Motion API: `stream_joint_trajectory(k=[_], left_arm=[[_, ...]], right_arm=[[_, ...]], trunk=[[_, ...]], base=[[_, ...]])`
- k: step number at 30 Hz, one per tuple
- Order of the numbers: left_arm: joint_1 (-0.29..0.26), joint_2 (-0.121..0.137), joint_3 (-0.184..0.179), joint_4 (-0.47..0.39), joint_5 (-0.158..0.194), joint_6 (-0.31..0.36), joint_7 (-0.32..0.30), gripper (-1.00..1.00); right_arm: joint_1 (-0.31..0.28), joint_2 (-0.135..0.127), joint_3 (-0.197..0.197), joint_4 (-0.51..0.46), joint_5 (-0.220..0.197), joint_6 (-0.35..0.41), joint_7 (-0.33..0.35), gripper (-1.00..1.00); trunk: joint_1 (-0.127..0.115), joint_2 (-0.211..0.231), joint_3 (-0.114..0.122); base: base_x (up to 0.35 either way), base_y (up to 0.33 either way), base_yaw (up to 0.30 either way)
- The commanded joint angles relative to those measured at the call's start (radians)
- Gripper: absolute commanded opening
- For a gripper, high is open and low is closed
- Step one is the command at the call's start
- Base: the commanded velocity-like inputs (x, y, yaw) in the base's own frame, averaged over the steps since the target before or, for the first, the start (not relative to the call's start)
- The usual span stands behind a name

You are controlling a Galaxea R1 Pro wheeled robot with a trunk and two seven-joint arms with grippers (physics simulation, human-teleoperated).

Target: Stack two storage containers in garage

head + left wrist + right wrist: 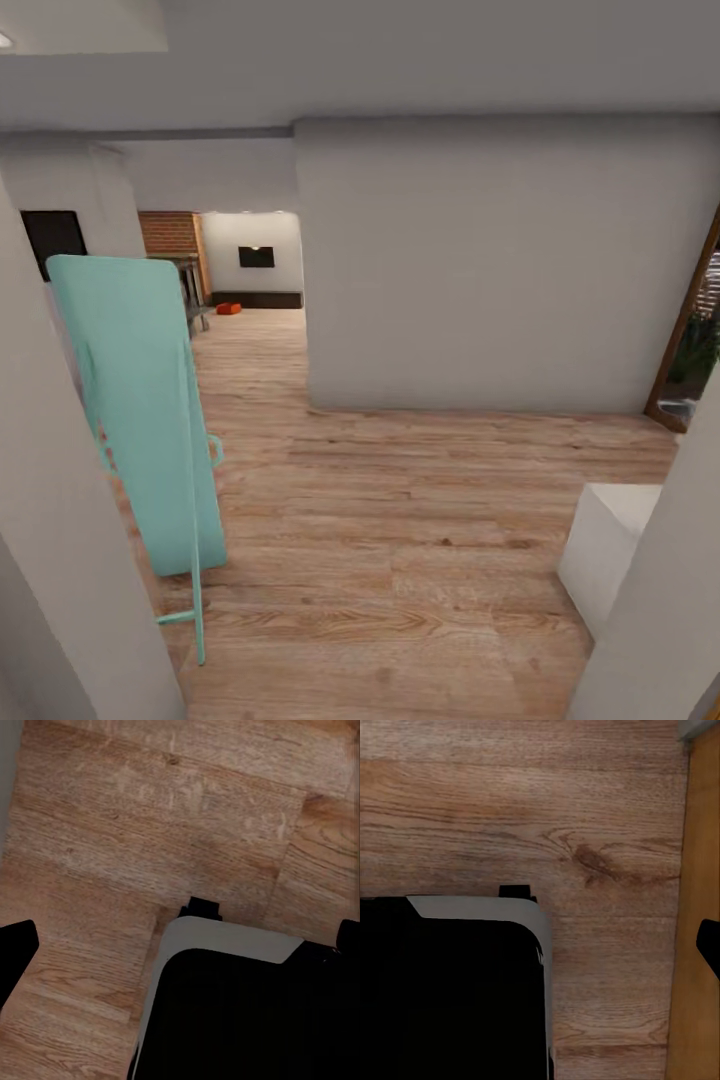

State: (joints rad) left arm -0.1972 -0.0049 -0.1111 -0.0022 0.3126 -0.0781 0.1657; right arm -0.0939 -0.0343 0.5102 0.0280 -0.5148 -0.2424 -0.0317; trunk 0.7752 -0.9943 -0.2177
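Note:
Far down the hallway, one small orange-red storage container (228, 308) lies on the pale wood-plank floor (400, 520) of the living room, below a black wall TV (256, 257). The second container is out of view. In the left wrist view my left gripper (181, 945) hangs open over the planks, with a black fingertip (16, 952) at each edge and nothing between them. My right gripper (540, 952) is also empty. One of its fingertips (709, 954) sits at the frame's edge, and the other is lost against my black base (450, 997).
A tall teal standing panel (140, 400) leans at the left, close to a wall. A wide white wall (500, 260) blocks the middle, with the passage running left of it. A white block (610, 545) stands at right, near a wood-framed opening (688, 320) with plants.

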Motion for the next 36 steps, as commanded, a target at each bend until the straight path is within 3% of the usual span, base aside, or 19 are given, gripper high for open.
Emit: stream_joint_trajectory(k=[1,36], left_arm=[[-0.001,-0.001,-0.009,0.001,0.009,-0.003,0.003,1.00],[-0.001,0.001,-0.009,-0.001,0.011,-0.013,0.003,1.00]], right_arm=[[-0.001,0.001,0.008,0.003,-0.007,-0.004,-0.001,1.00],[-0.001,0.004,0.009,0.003,-0.010,-0.003,-0.001,1.00]], trunk=[[0.001,-0.001,-0.001],[0.001,-0.001,-0.001]], base=[[0.324,0.000,0.000],[0.324,0.000,0.000]])
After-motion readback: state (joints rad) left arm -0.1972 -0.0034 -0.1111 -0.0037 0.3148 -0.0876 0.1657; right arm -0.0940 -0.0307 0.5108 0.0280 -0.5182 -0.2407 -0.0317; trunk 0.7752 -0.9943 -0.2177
